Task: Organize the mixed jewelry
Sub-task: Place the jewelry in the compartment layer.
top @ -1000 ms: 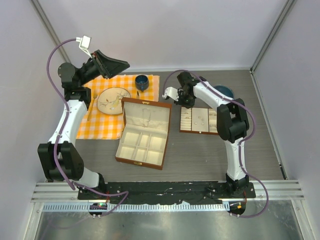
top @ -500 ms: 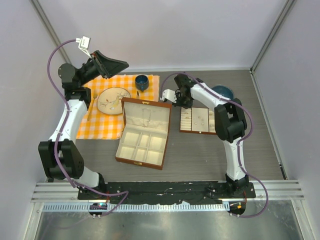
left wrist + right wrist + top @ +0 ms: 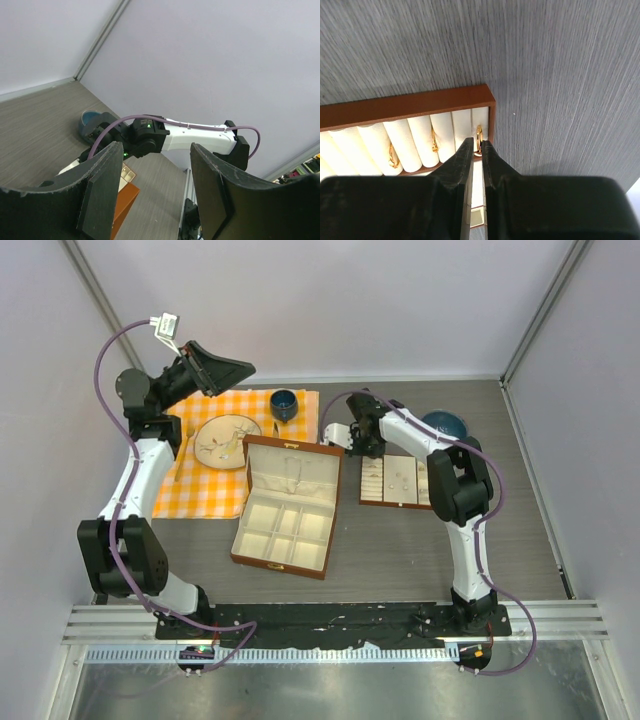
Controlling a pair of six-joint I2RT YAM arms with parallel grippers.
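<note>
**Gold ring pinched at the tray's corner groove**

My right claw (image 3: 476, 142) is clenched on a ring (image 3: 479, 134). The ring stands on edge in the last groove of the tray (image 3: 410, 106), tight against the brown end wall. Its lower part is lost between the tips. From overhead, that claw sits over the tray's far left corner, near the open box (image 3: 285, 508).

My left claw (image 3: 157, 150) is released, with nothing between its fingers. It hangs high over the far edge of the checked cloth (image 3: 200, 490).

I count three rings through the right wrist camera. One is the ring in the claw, and the other rings (image 3: 434, 142), two of them, are seated in grooves further along the cream rolls. On the desk (image 3: 400, 550) I count one box with six compartments in its base, one tray, one plate (image 3: 205, 430), one cup (image 3: 284, 403) and one bowl (image 3: 445, 423).

The wrist camera cuts off most of the tray. From above, the rings are too small for me to pick out. Faint marks in the box lid and specks on the plate are too small to name. My right arm covers part of the bowl.
</note>
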